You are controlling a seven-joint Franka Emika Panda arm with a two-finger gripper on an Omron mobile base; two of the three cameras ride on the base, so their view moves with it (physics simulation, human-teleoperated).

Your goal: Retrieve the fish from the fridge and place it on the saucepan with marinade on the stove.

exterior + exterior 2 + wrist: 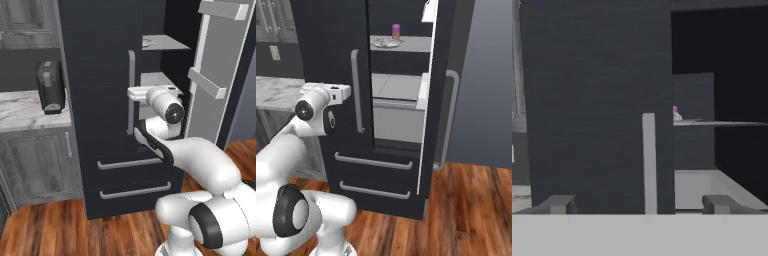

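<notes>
We stand in front of the fridge [331, 50], its right door swung wide and its left door closed. Our gripper [641, 204] hangs just in front of the closed left door, its fingers [558, 204] spread as wide as they go, holding nothing; the grey bar handle [649, 165] rises between them.

The fish [387, 43] appears to be the pale speckled shape lying on a plate [376, 45] on the upper shelf [411, 46] inside the fridge, just beside a small pink-and-yellow cylinder [396, 31] (it is too small for us to make out well). Saucepan and stove are not before us.

The risks, as we judge them: the hand sits low and left of that shelf, so a straight reach could clip the edge of the closed door or the handle. The cylinder stands close enough to the fish that wide fingers might knock it over or close on it instead. The fish is small, low and likely slippery on a smooth plate, so it may slide away from a shallow pinch.

The fridge is matt black with a faint grain; its shelves are flat, pale grey slabs, and the two lower drawers [373, 172] carry long grey bar pulls. The open door's inner side [220, 75] is light grey with boxy bins.
</notes>
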